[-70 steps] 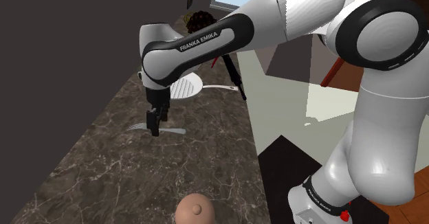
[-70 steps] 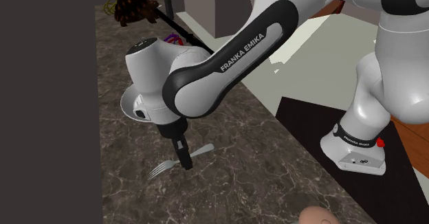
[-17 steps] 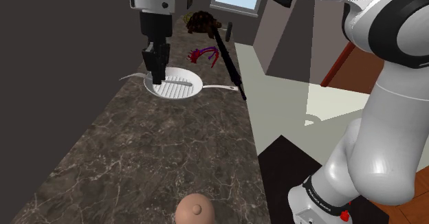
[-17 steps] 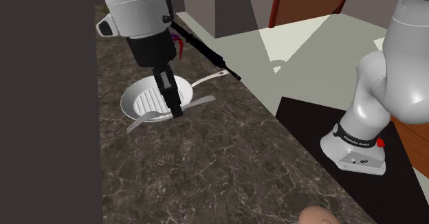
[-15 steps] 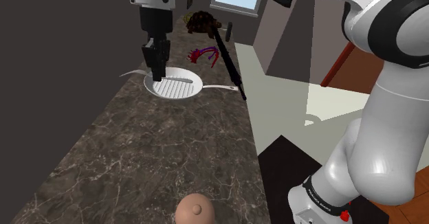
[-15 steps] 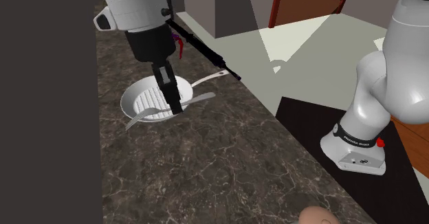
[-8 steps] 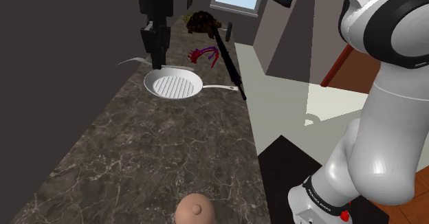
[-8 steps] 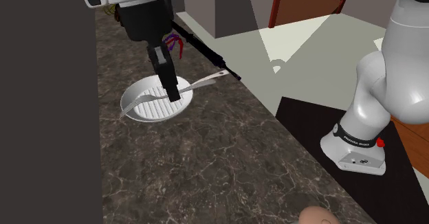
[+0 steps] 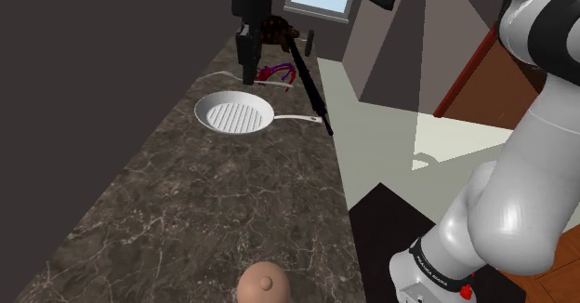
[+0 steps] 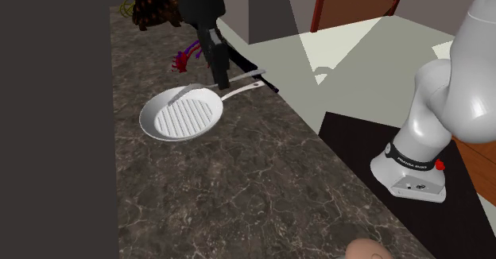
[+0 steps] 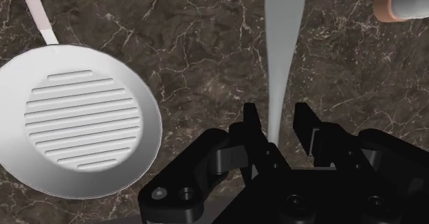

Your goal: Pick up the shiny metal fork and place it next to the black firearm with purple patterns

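The pale metal fork (image 11: 282,44) runs out from between my gripper's (image 11: 276,126) black fingers, which are shut on its narrow part. In the shoulder view the gripper (image 9: 246,73) hangs above the far end of the dark marble counter (image 9: 186,208) with the fork (image 9: 221,72) sticking out level to that view's left. The black firearm (image 9: 309,85) lies along the counter's edge just right of the gripper, a separate red and purple object (image 9: 277,72) beside the fingers. In the second exterior view the gripper (image 10: 222,79) stands in front of the firearm (image 10: 248,62), and the fork's end (image 10: 186,94) hovers beside the pan.
A white ridged frying pan (image 9: 235,115) lies on the counter just in front of the gripper, its handle pointing at the firearm. A brown spiky object (image 9: 272,29) sits at the far end. A peach-coloured rounded object (image 9: 265,283) stands at the near end. A dark wall (image 9: 84,87) borders the counter.
The gripper has carried the fork from above the pan's far side towards the back and the shoulder view's right, ending beside the separate red and purple object. It stays shut on the fork.
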You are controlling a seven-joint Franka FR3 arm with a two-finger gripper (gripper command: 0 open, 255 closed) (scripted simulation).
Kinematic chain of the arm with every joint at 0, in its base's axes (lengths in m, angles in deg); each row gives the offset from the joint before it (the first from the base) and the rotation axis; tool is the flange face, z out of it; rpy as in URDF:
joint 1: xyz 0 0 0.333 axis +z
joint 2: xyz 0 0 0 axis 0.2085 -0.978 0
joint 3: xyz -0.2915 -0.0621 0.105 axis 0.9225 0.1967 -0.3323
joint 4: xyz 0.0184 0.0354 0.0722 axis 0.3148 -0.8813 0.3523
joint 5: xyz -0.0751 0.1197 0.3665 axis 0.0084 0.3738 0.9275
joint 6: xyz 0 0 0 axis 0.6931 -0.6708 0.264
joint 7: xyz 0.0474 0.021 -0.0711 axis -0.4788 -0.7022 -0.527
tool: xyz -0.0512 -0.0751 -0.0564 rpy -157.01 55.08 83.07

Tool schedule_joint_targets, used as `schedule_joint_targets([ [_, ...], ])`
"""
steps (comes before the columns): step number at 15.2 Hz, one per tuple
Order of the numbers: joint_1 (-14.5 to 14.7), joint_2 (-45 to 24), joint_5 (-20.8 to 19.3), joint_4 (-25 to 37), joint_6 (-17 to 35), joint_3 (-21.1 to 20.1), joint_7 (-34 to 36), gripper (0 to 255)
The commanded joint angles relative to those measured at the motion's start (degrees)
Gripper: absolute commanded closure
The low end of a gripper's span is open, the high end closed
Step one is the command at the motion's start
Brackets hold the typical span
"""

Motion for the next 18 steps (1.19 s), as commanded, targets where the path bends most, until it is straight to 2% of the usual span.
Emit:
schedule_joint_targets([
  [1,-1.5,2.3,0.1,-2.9,0.3,1.0,-2.6,255],
  [9,-7.1,8.8,-0.9,-10.6,0.1,6.0,-13.3,255],
  [18,-13.1,11.5,-3.5,-13.5,-0.8,12.2,-25.4,255],
])
